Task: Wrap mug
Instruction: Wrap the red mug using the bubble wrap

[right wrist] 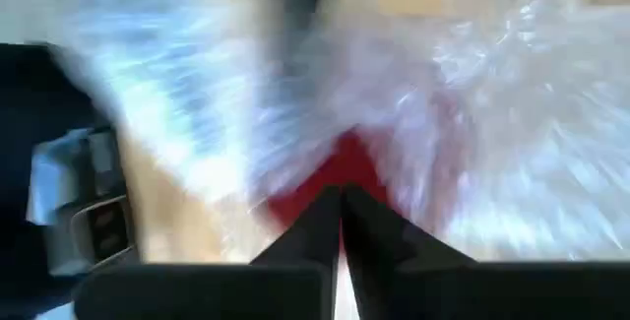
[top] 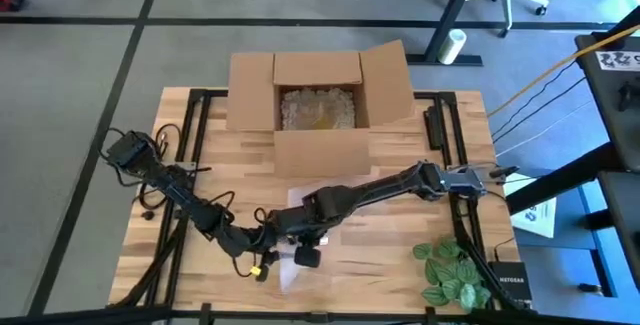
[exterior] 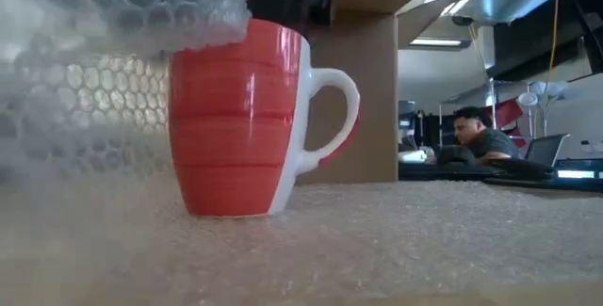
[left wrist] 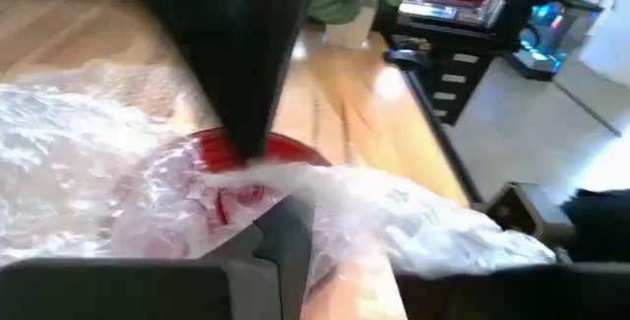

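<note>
Low view: red mug [exterior: 240,118] upright under bubble wrap [exterior: 104,14] pinched by both claws.

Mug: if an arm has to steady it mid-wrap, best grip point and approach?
Take the mug by its white handle. It stands upright on the bubble wrap, and the handle loop sticks out clear on the side away from the wrap being drawn over it. Come in level from that bare side; the opposite side is draped and likely slippery.
</note>
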`<state>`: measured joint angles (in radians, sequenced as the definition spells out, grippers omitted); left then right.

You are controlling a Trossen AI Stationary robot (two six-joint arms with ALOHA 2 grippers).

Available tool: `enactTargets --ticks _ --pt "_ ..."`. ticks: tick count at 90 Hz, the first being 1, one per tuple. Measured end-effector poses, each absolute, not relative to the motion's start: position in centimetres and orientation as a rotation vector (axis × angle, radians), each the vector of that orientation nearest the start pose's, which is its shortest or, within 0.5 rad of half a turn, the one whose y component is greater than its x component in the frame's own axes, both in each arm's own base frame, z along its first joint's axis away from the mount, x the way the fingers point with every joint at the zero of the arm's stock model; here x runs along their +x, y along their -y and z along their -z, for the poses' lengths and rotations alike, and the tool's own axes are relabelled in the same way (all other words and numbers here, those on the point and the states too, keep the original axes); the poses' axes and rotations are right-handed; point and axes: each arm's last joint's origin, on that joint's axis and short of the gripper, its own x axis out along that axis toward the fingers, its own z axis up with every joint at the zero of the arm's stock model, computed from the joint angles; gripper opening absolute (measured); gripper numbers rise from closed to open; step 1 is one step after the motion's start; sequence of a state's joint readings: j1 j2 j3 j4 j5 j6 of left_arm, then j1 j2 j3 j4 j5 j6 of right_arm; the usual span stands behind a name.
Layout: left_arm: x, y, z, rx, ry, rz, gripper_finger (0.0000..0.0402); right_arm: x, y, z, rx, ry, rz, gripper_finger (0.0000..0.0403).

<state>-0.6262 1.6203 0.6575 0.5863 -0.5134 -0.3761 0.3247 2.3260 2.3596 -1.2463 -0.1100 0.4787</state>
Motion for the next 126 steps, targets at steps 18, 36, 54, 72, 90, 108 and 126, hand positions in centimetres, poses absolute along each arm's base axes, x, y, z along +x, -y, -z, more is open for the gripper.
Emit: enactTargets --ticks 18,36,54,72,90,108,126 --pt "26.1 16.3 -16.4 -0.193 -0.341 0.022 0.0105 45.0 -17.6 -29.2 0.209 -1.104 -0.121 0.0" --pt "26.1 16.4 -16.6 -0.198 -0.32 0.029 0.0105 45.7 -17.9 -28.5 0.154 -1.044 -0.149 0.0" --pt "25.9 16.9 -16.9 -0.209 -0.289 0.053 0.0105 46.6 -17.2 -27.5 0.091 -1.025 -0.13 0.0" --pt "25.4 17.6 -17.1 -0.209 -0.29 0.082 0.0105 46.5 -16.6 -27.2 0.111 -1.068 -0.101 0.0" --pt "24.3 17.8 -18.9 -0.189 -0.272 0.109 0.0105 46.6 -16.7 -26.4 0.115 -1.107 -0.107 0.0" --pt "22.6 16.8 -19.8 -0.226 -0.385 0.044 0.0105 46.6 -16.8 -25.9 0.136 -1.138 -0.114 0.0" --pt "21.0 16.2 -19.7 -0.269 -0.5 -0.017 0.0105 46.6 -16.9 -25.4 0.14 -1.157 -0.117 0.0"
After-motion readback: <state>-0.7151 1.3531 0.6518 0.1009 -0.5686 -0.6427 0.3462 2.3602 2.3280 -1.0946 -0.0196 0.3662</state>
